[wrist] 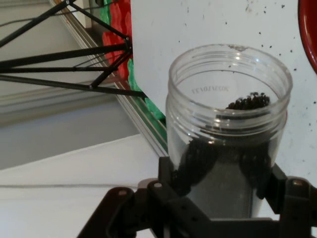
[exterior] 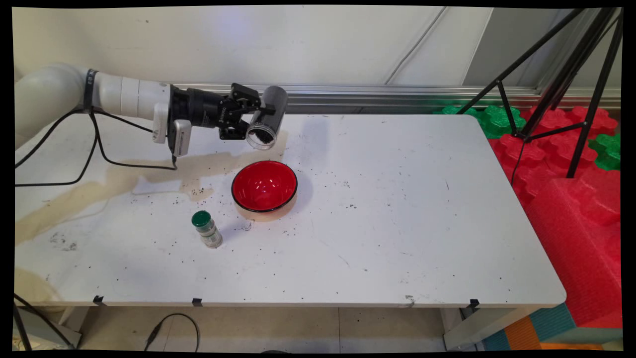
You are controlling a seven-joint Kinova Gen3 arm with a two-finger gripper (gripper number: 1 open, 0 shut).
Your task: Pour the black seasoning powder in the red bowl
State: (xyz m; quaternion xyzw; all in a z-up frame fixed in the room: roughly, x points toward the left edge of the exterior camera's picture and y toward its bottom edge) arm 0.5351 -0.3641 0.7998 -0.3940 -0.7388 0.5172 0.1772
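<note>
My gripper [exterior: 258, 117] is shut on a clear plastic jar [exterior: 267, 119] of black grains, held above the table behind the red bowl [exterior: 264, 186]. The jar is tipped with its open mouth pointing down and toward the camera, just past the bowl's far rim. In the hand view the jar [wrist: 228, 129] fills the middle between the fingers [wrist: 185, 168], with the black grains lying along its lower wall near the mouth, and the bowl's red edge [wrist: 309, 34] shows at the right. The bowl looks empty inside.
A small spice bottle with a green cap [exterior: 206, 228] stands left of the bowl. Black grains lie scattered on the white table [exterior: 397, 223], and the arm's brownish shadow falls across it. A black tripod [exterior: 561, 84] and red and green foam blocks [exterior: 571, 199] stand on the right.
</note>
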